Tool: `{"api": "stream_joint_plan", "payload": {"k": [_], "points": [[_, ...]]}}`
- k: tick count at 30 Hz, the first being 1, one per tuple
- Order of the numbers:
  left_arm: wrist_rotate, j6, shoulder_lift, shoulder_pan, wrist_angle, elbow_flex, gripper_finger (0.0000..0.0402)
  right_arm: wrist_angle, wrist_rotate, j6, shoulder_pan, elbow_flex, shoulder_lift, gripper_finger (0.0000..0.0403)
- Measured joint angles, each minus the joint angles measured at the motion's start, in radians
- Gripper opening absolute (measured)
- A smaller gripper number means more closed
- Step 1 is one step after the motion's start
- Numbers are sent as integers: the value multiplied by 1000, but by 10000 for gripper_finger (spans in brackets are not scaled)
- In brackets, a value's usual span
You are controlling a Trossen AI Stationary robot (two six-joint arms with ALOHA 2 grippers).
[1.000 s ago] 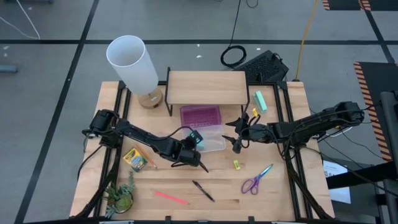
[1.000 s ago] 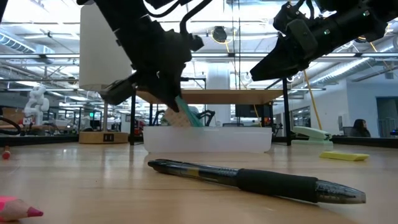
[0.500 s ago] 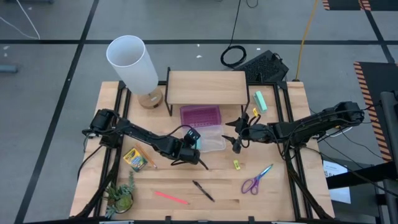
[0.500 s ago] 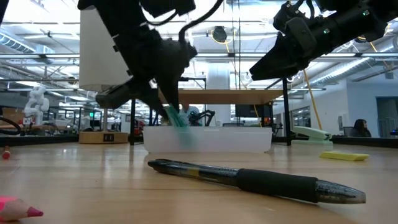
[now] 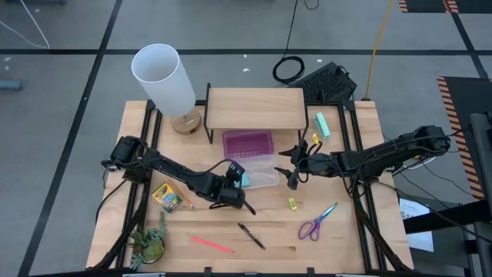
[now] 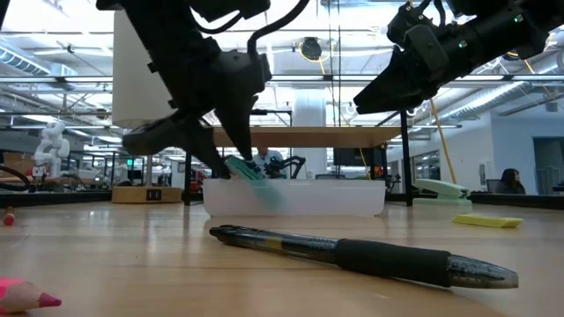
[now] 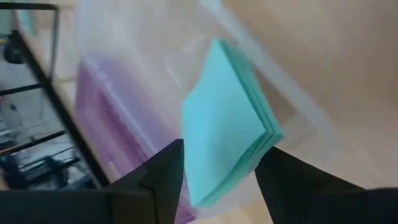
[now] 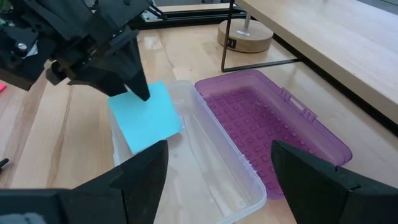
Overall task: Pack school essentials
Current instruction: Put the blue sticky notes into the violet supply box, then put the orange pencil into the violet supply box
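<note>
Wooden planks make up the table [image 5: 338, 246] under me, with a white lamp [image 5: 163, 78] and a small wooden shelf [image 5: 254, 108] at its far side. My left gripper [image 5: 238, 185] has opened around the light-blue note pad [image 8: 146, 115], which is tilted over the near-left end of the clear case [image 5: 265, 175], whose purple lid [image 8: 267, 127] lies open flat beside it toward the shelf. From my left wrist the pad [image 7: 227, 121] sits between my two dark fingers [image 7: 161, 171], one corner poking out past the clear rim. In the low view the pad [image 6: 245, 168] hangs just at the case's [image 6: 295, 195] left edge; I cannot tell whether it touches the bottom.

My right gripper [image 5: 292, 178] hovers just beside the right end of the case, fingers spread apart with nothing between them.

Out on the table the other school things lie scattered: the crayon box [image 5: 169, 196] near the left edge, the black pen [image 5: 250, 235] in front of the case, the pink stick [image 5: 211, 245] left of the pen, the tiny yellow piece [image 5: 293, 203] below my right gripper, and the scissors [image 5: 317, 223] to the right of it. A mint-green block [image 5: 322, 124] rests near the shelf's right end, and a small potted plant [image 5: 150, 242] stands at the near-left corner.
</note>
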Motion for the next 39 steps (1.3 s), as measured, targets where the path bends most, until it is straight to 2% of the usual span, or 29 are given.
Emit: {"api": "stream_joint_plan", "payload": {"k": [4,8,13,17,21,26,30,33,39], "points": [[47,-77,0,1,-68,0,206,0,0,0,0,0,0,276],[47,-159,-1,1,-88,1,216,0,0,0,0,0,0,276],[48,-191,-6,4,-83,2,230,0,0,0,0,0,0,276],[48,-228,-6,16,-113,32,237,0,0,0,0,0,0,276],[52,-301,-6,43,-214,86,239,0,0,1,0,0,0,276],[154,-390,-6,85,-294,150,239,0,0,1,0,0,0,276],[219,-406,-6,97,-314,171,239,0,-1,1,0,0,0,276],[216,-406,-6,96,-347,171,239,-1,-1,1,0,0,0,276],[138,-460,-6,107,-443,171,239,-2,-2,1,0,0,0,276]]}}
